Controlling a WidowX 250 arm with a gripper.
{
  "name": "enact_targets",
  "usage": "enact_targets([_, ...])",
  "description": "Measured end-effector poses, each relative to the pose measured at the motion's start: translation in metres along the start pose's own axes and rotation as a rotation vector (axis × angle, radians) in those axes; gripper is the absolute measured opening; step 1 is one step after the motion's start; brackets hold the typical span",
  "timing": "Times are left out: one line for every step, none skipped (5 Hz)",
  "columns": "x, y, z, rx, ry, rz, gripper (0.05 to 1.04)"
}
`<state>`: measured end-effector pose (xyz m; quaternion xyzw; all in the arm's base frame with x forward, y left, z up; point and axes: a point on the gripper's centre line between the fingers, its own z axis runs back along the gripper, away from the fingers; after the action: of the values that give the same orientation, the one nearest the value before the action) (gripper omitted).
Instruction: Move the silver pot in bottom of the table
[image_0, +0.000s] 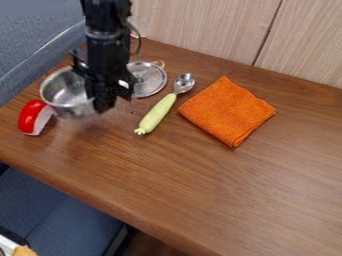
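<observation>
At upper left, black jaws overlap the round, shiny silver pot (59, 94); whether they are open or closed cannot be determined. A square-folded, nubby orange cloth (227, 111) lies right of centre.

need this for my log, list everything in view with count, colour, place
pot: one, silver, left side
lid: one, silver, right of pot
toy: one, red and white, lower left of pot
spoon: one, silver, right of lid
handle-like piece: one, pale green, at spoon's end
cloth: one, orange, right of spoon
table: one, brown, centre
panelling: pale wood, behind table
arm: one, black, from top
pincer: one, black, at pot's right
</observation>
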<state>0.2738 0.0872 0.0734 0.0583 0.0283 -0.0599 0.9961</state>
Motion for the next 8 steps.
enact_targets([0.003, -0.022, 0.025, 0.011, -0.062, -0.077, 0.085])
enact_targets([0.002, -0.063, 0.031, -0.003, -0.087, -0.209, 0.085])
enact_targets([-0.002, -0.106, 0.029, -0.017, -0.095, -0.342, 0.085])
enact_targets([-0.012, -0.141, 0.020, -0.045, -0.090, -0.459, 0.085])
enact_targets([-0.022, -0.166, 0.010, -0.084, -0.093, -0.538, 0.085])
enact_targets([-0.028, -0.181, -0.010, -0.066, -0.065, -0.590, 0.085])
enact_targets([-0.026, -0.182, -0.021, -0.047, -0.073, -0.584, 0.085])
enact_targets([-0.025, -0.183, -0.026, -0.020, -0.074, -0.588, 0.117])
